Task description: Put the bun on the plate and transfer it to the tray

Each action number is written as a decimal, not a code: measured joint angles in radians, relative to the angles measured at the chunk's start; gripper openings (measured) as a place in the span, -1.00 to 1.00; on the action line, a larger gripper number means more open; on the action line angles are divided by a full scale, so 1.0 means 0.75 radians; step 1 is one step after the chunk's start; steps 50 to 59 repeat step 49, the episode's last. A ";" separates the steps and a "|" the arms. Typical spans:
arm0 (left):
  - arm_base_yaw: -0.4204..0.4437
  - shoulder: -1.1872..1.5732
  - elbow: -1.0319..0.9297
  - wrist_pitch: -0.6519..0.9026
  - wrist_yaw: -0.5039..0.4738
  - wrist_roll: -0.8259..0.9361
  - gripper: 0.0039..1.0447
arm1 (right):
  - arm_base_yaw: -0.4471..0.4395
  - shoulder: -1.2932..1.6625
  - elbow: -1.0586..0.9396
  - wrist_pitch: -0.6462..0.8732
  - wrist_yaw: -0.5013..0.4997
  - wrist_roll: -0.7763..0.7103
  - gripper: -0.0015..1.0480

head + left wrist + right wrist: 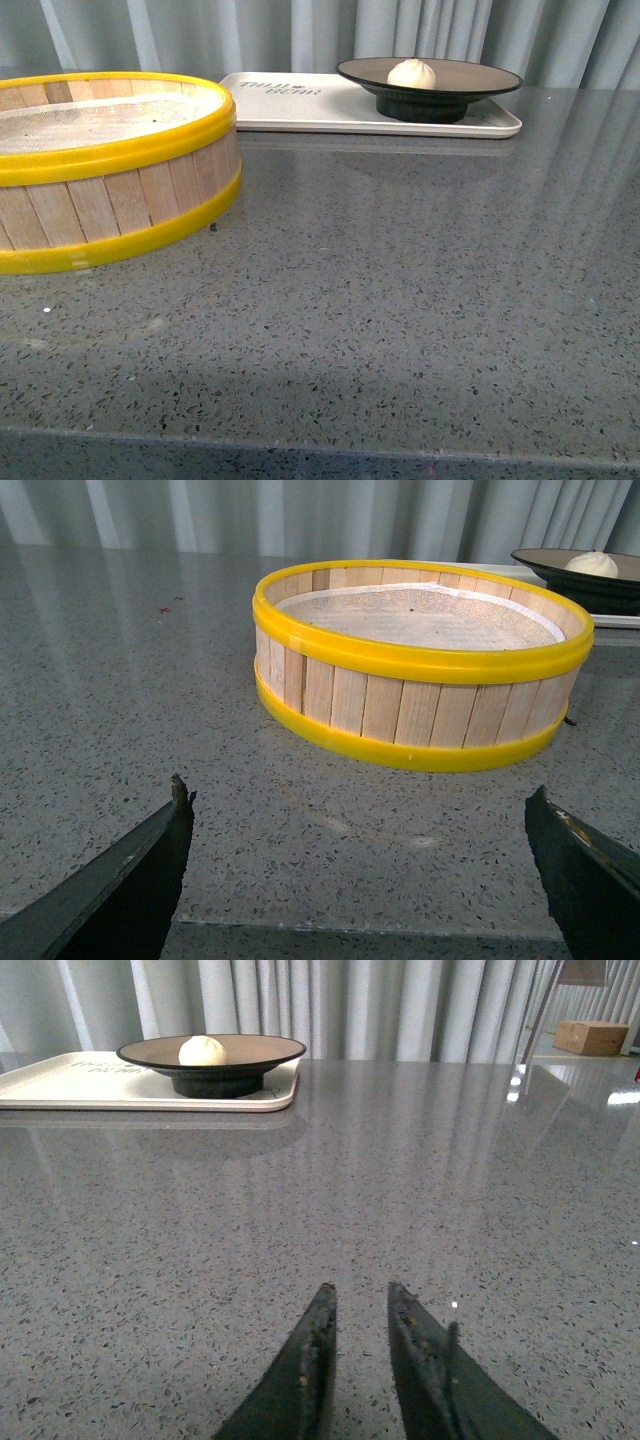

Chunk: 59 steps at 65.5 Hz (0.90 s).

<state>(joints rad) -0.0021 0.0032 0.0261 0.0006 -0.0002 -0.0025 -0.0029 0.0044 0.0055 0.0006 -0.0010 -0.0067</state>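
Where the front view cuts off at its left edge, the steamer basket [110, 170] loses part of its round wall; neither of my arms appears in that view.

Item 1, tray [300, 112]: cream-white, rectangular, lying flat on the grey speckled table [400, 320] behind the steamer basket and to its right. Long axis runs across the front view, side to side. Dark lettering sits at the end nearer the steamer basket; I cannot read it. In the right wrist view the tray [60, 1080] is cut off at the picture edge.

Item 2, plate [430, 85]: tan inside, black rim and foot, standing upright on the tray at the end farther from the steamer basket. In the left wrist view only part of the plate [560, 570] shows, beyond the basket [420, 665].

Item 3, bun [411, 73]: white, resting on the plate near its middle, pleated top pointing up. Its pleats are too small to make out in the right wrist view [202, 1050].

Item 4, my left gripper [360, 870]: fingers spread wide, holding nothing, low over the table just in front of the steamer basket.

Item 5, my right gripper [357, 1360]: fingers nearly together with a narrow gap between, pinching nothing, well apart from the steamer basket and the tray.
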 joint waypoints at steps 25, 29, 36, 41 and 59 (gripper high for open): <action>0.001 0.000 0.000 0.000 0.000 0.000 0.88 | 0.000 0.000 0.000 0.000 0.000 0.000 0.80; 0.000 0.000 0.000 0.000 0.000 0.000 0.88 | 0.000 0.000 0.000 0.000 0.000 0.004 0.84; 0.000 0.000 0.000 0.000 -0.001 0.000 0.88 | 0.000 0.000 0.000 0.000 0.000 0.004 0.84; 0.000 0.000 0.000 0.000 -0.001 0.000 0.88 | 0.000 0.000 0.000 0.000 0.000 0.004 0.84; 0.000 0.000 0.000 0.000 0.000 0.000 0.88 | 0.000 0.000 0.000 0.000 0.000 0.004 0.84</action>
